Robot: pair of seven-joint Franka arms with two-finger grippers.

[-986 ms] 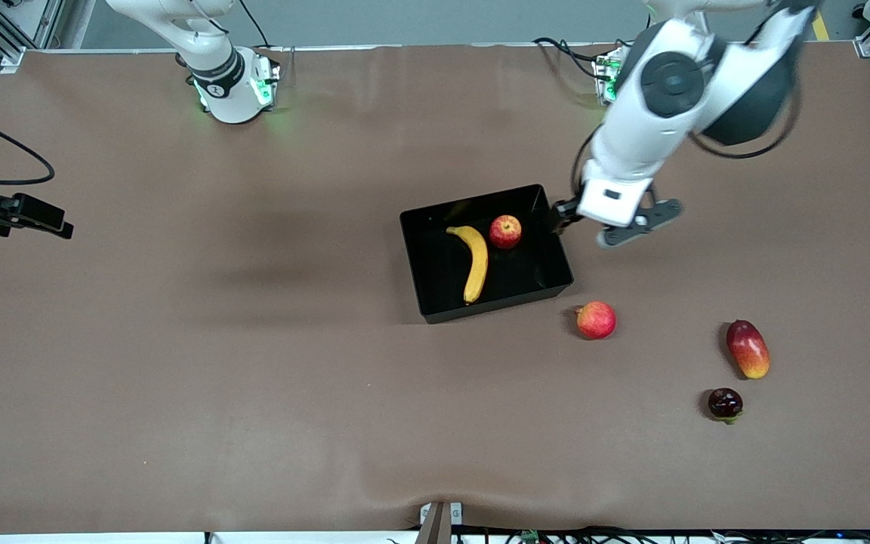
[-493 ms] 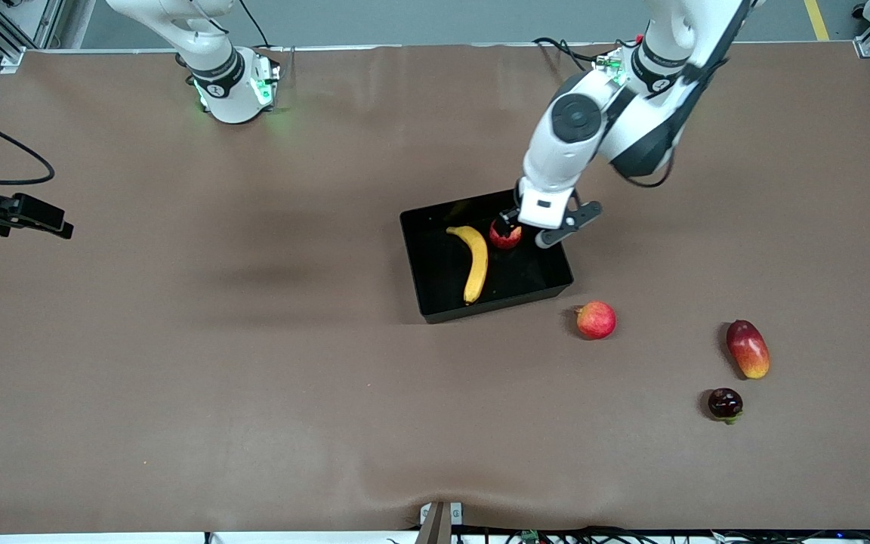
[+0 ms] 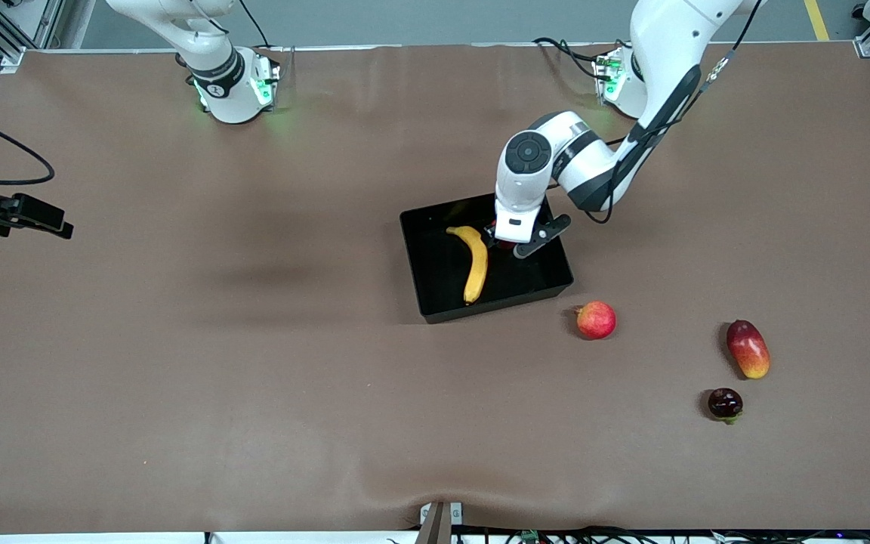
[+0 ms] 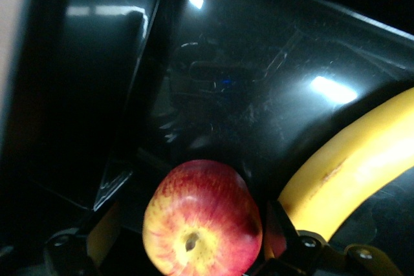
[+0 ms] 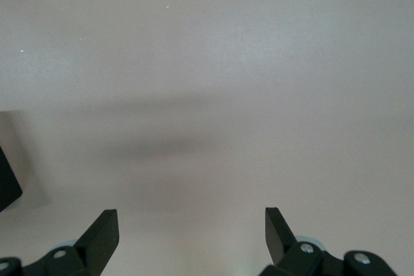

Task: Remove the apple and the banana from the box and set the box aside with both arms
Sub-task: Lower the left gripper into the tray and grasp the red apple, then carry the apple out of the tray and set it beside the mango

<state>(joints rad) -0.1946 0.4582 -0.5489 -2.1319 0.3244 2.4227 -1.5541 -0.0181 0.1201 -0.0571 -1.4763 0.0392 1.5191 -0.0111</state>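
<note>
The black box (image 3: 495,301) sits mid-table with the yellow banana (image 3: 474,261) lying in it. My left gripper (image 3: 507,238) is down inside the box, beside the banana, and covers the small red apple in the front view. In the left wrist view the apple (image 4: 202,218), red with a yellowish patch, sits between my open left gripper's (image 4: 192,224) fingers, with the banana (image 4: 356,172) beside it and the box wall (image 4: 97,95) close by. My right gripper (image 5: 192,224) is open and empty over bare table; it is at the left edge of the front view.
A pinkish-red apple (image 3: 596,319) lies just outside the box, nearer the front camera. A red-and-yellow mango (image 3: 748,348) and a small dark fruit (image 3: 725,403) lie toward the left arm's end. My right gripper (image 3: 20,213) sticks in at the right arm's end.
My left gripper has swung from outside the box's wall to over the small apple and come down around it. The fruits and box have not moved.
</note>
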